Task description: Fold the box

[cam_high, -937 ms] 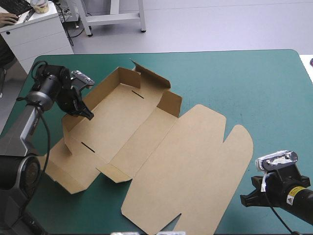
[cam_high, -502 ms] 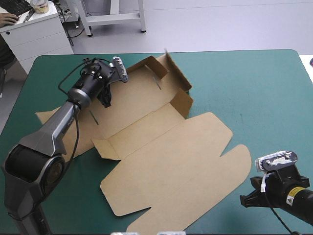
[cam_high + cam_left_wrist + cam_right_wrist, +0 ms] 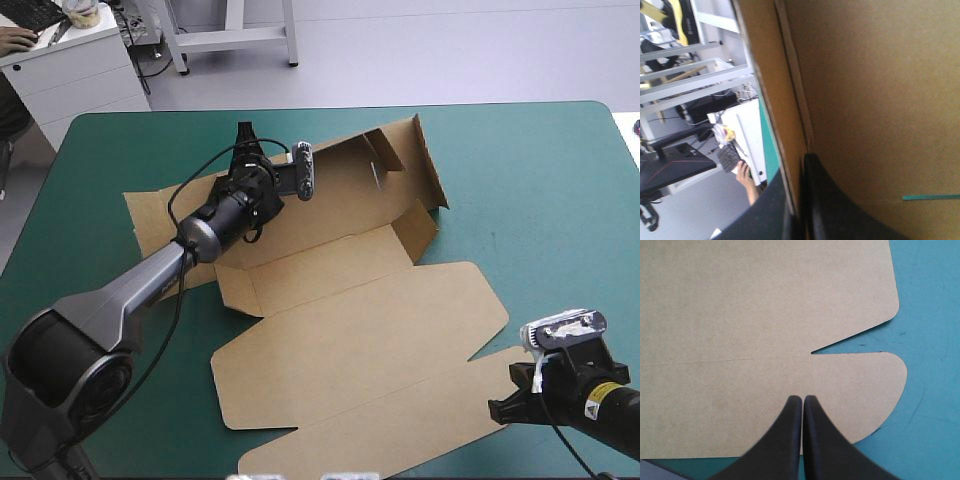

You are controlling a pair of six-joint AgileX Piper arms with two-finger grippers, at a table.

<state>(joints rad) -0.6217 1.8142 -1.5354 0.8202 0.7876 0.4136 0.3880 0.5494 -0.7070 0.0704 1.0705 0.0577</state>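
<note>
Left pincer [image 3: 801,162] clamps the box [image 3: 350,340] on teal-green cover [image 3: 540,170]; right pincer [image 3: 802,399] closed, empty

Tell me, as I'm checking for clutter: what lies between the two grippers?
Only the box: its tray part by the left gripper, then the flat lid reaching the right gripper. The high view shows this.

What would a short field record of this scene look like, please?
Box: brown board, partly folded; walls raised at the far end, lid flat toward the near edge
Left end effector: shut on the box, a board edge between its fingers
Right end effector: shut, nothing between its fingers, over the lid's rounded tab by a slit
Table: teal-green cover
</note>
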